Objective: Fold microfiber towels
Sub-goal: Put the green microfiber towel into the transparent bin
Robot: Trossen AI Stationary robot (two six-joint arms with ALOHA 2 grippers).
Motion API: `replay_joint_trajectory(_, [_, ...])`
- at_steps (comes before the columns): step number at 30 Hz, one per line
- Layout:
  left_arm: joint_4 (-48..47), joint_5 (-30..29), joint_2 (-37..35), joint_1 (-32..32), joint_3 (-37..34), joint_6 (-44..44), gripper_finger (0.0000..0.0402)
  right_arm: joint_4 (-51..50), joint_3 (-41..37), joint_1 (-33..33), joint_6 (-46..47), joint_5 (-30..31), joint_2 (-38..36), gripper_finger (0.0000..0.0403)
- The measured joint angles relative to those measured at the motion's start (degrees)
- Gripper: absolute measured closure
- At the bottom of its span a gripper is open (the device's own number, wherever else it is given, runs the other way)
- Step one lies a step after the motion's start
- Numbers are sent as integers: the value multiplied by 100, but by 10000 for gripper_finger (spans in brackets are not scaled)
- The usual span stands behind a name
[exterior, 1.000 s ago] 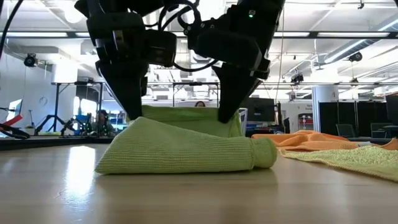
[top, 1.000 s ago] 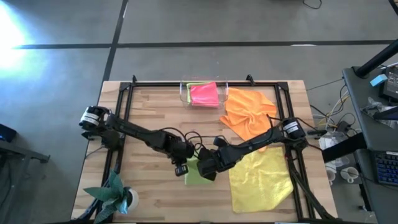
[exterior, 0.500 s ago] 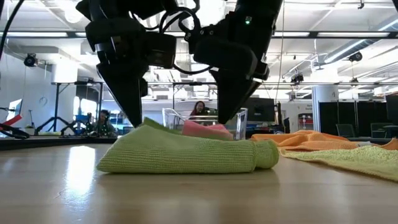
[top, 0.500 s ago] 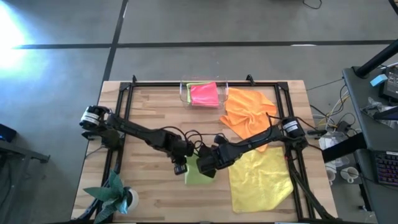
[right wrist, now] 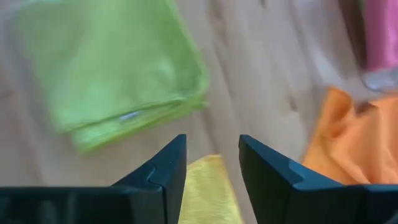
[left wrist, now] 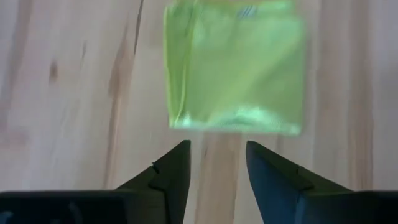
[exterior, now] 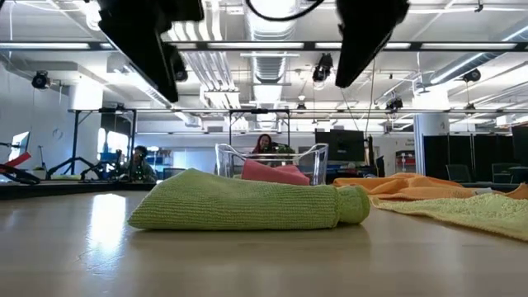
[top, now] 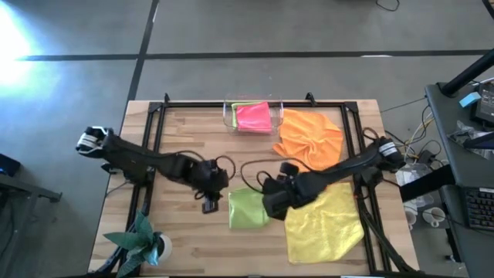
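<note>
The folded lime green towel (top: 248,208) is left lying at centre frame, flanked by the spread, empty left gripper (top: 210,205) and right gripper (top: 272,205).

text: none legible | labels: small pale tag on folded lime-green microfiber cloth (left wrist: 247,11), print too blurred to read | brands/numbers/signs: none

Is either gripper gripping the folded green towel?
No, the folded lime green towel lies free on the table, left gripper and right gripper beside it, both open.
</note>
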Motion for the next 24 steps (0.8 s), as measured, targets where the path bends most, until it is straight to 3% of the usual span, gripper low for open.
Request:
replay_joint_trajectory(5, [1190,-650,170,-717,-160,360,263,904,-662,448,-100,-22,-102,272])
replay_joint_trajectory(11, [2127,-668,815,-1193,-170,512,263,2612,-1400,773,-789,-462,-46,266])
replay_joint_trajectory(17, [2219,-711,1201,-1325,-172,357,263,4394,-1919,884,-1689,-747,-10,257])
replay_joint_trajectory(24, [2278,-747,1771,-1549,25,99,263,4837,-2031,887,-2258,-780,376,257])
